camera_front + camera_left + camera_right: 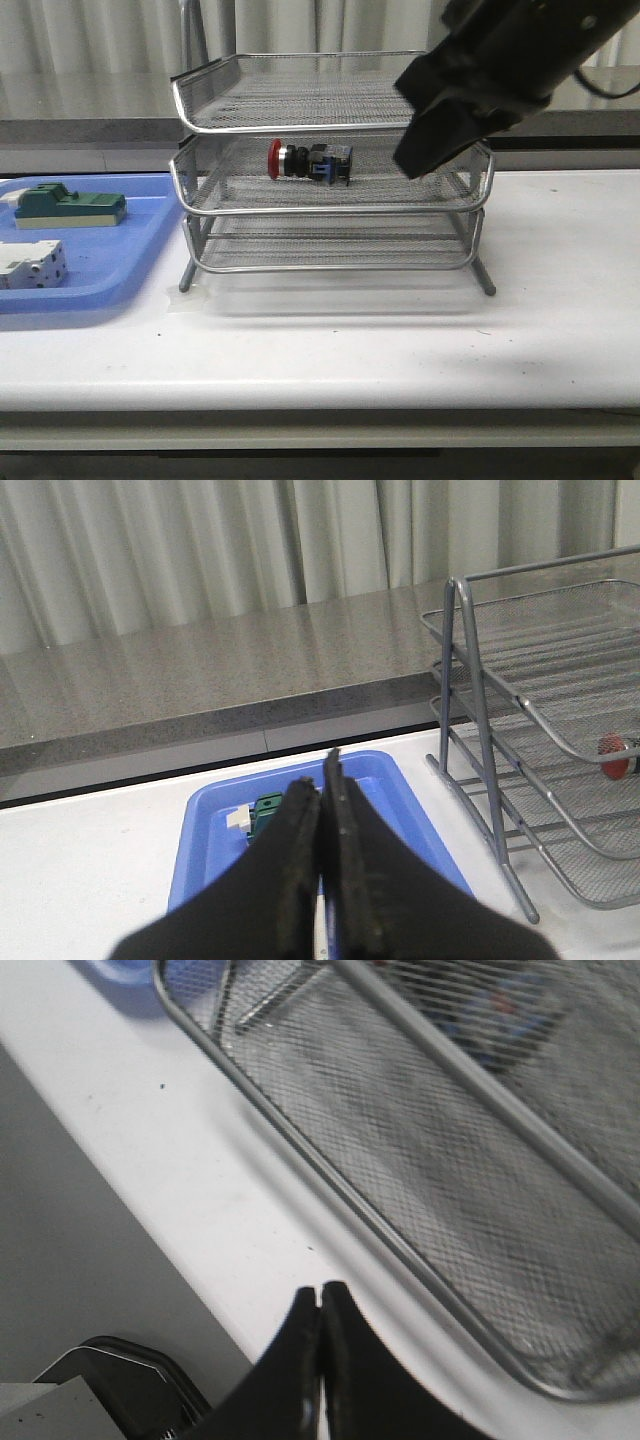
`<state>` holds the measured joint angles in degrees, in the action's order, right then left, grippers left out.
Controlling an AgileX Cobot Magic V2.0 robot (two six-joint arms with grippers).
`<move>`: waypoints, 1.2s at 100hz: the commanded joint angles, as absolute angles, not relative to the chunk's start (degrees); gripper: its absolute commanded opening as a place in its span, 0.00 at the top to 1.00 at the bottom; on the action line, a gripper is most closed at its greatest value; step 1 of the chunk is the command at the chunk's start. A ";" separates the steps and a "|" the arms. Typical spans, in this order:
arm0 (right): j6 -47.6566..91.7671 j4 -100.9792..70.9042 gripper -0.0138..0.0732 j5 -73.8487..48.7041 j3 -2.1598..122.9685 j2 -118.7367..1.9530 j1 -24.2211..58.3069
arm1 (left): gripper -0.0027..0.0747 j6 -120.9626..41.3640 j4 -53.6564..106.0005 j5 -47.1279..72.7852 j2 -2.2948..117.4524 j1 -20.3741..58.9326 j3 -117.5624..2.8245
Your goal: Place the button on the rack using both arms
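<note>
At the far left of your front view the blue tray [110,285] runs off the frame edge, so you see only part of it. On it lie a green-topped block [68,207] and, nearer you, a white breaker [30,264] cut by the same edge. No print or label on either can be read.

The left gripper [322,780] does not appear in the front view. In its wrist view you see its two black fingers pressed together with nothing between them, above the blue tray, and they hide most of the green-topped block.

Move to the centre and the rack [330,215] stands on the white table [400,340]. The button [309,161] lies on its side on the middle tier, red cap to the left, blue rear block to the right. In the left wrist view only its red cap shows at the frame edge.

At the right, the right arm [500,70] hangs in front of the rack's upper right corner and covers it; its top leaves the frame. In the right wrist view the right gripper [320,1305] is clenched on nothing, over the table just beside a tray rim. The button there is a blur behind mesh.
</note>
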<state>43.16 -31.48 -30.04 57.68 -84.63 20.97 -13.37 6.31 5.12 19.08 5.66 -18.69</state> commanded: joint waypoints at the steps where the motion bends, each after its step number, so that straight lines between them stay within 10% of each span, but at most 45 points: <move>1: 38.25 -28.56 0.91 -32.73 59.30 -79.48 17.65 | 0.99 -12.78 6.89 0.72 19.45 5.52 -20.25; 120: 18.37 -12.06 0.91 -39.97 35.77 -22.15 4.82 | 0.99 -12.78 6.89 0.72 19.45 5.52 -20.25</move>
